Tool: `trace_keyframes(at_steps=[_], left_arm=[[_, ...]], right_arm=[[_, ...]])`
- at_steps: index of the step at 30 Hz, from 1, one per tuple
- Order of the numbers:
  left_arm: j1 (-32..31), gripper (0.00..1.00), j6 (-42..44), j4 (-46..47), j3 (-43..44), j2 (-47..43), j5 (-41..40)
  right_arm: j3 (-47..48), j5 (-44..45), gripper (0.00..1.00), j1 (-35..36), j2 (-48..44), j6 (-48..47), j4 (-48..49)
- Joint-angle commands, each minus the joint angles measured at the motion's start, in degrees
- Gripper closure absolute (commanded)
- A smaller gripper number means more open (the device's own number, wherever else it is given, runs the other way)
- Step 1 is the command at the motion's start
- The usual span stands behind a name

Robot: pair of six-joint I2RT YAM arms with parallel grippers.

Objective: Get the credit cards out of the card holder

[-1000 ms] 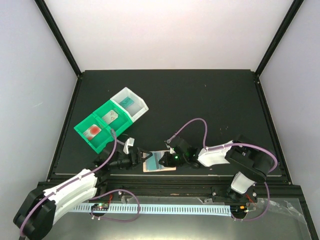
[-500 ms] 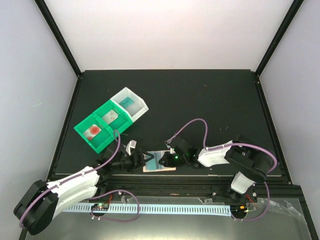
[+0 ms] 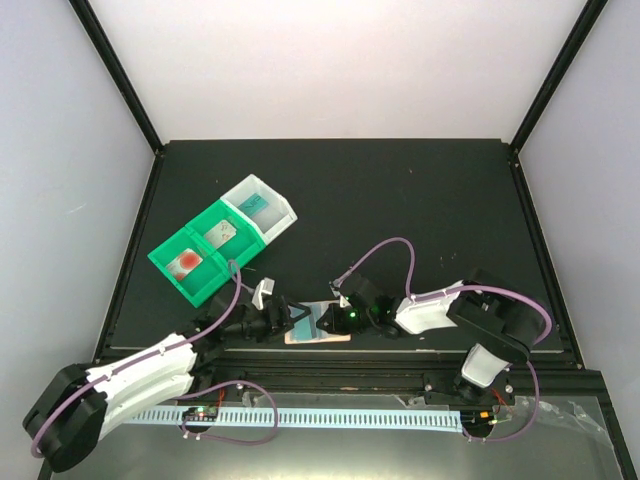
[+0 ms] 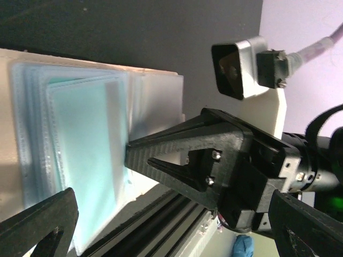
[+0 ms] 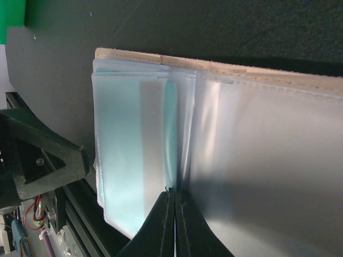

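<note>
Working on the flat two-panel card holder (image 3: 320, 338) with a peach-tan stitched rim and glossy pale-blue clear plastic sleeves, lying open at the near edge of the matte black table (image 3: 400, 220), between both arms. Pressing on it with the right gripper (image 5: 174, 214), jaws closed to one point at the sleeve seam; cannot tell whether a plastic leaf sits between them. Holding the left gripper (image 3: 293, 320) wide open at the holder's left end, nothing in it. Can see a thin rigid teal card (image 4: 86, 155) tucked in the left sleeve stack, so not done; loose cards (image 3: 222, 232) already out in the green and white plastic bins (image 3: 160, 257), far left. Likely failures: pinching slick floppy film together with the card, given a barely exposed edge; then dragging the whole light holder left or off the near edge, pinned at one point only.
</note>
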Motion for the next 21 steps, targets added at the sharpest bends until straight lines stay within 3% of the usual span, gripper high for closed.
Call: trace_keyframes(at_steps=[1,21], left_arm=[[-0.48,0.01,0.03,0.87,1.27,2.22,-2.00],[-3.46,0.05,1.19,6.83,3.10,10.04,-0.51]], right_arm=[[-1.28,0.55,0.99,0.25,1.75,0.43,-1.11],[-1.94,-1.39,0.99,0.25,3.56,1.50,2.46]])
